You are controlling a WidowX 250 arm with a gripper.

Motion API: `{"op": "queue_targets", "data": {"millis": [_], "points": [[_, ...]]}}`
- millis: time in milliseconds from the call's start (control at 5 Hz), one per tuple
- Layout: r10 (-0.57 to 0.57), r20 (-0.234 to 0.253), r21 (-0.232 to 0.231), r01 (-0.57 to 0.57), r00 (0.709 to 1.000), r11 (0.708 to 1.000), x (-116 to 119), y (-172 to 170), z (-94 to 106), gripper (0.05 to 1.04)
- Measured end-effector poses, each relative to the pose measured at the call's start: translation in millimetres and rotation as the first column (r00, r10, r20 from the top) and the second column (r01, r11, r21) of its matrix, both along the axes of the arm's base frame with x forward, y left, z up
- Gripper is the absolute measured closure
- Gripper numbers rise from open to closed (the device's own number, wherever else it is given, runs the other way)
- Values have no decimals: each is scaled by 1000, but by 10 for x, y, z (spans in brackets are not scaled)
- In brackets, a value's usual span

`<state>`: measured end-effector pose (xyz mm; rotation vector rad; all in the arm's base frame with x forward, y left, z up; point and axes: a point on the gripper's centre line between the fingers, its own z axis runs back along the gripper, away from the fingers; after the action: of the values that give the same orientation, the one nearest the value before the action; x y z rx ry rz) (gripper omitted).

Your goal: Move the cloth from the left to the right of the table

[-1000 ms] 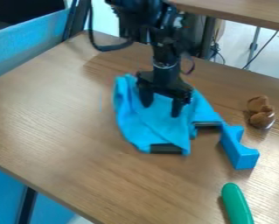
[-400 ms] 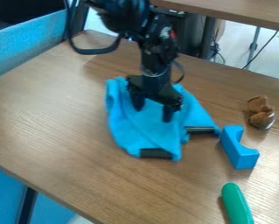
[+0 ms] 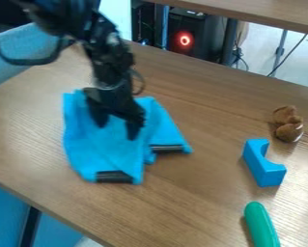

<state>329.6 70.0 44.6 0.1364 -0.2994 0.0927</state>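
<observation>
The black gripper (image 3: 117, 129) hangs over the left half of the table, its two fingers spread apart and pointing down onto the cloth. Bright blue cloth (image 3: 107, 152) lies partly folded beneath and around them, with black strips along two of its lower edges. Cloth shows between the fingers, but none of it is pinched. The gripper and wrist hide part of the cloth's upper area.
On the wooden table (image 3: 201, 202), right of the cloth, are a blue arch-shaped block (image 3: 264, 166), a brown plush toy (image 3: 288, 124) and a green rounded object (image 3: 262, 226). The table's front edge runs below the cloth.
Both gripper and cloth have shifted together to the left and slightly toward the front edge, away from the blue block. The fingers stay apart; the other objects have not moved.
</observation>
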Motion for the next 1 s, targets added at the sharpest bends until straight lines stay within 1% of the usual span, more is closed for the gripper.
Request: {"op": "queue_targets", "data": {"millis": [200, 400, 600, 800, 1000], "points": [[19, 23, 32, -20, 1000, 999, -218, 274, -12, 83], [18, 37, 31, -19, 999, 999, -378, 499, -43, 83], [-20, 34, 3, 20, 999, 1000, -404, 585, -48, 83], [-34, 33, 25, 33, 999, 999, -339, 458, -43, 83], [-5, 29, -5, 5, 1000, 1000, -184, 295, -9, 83]]}}
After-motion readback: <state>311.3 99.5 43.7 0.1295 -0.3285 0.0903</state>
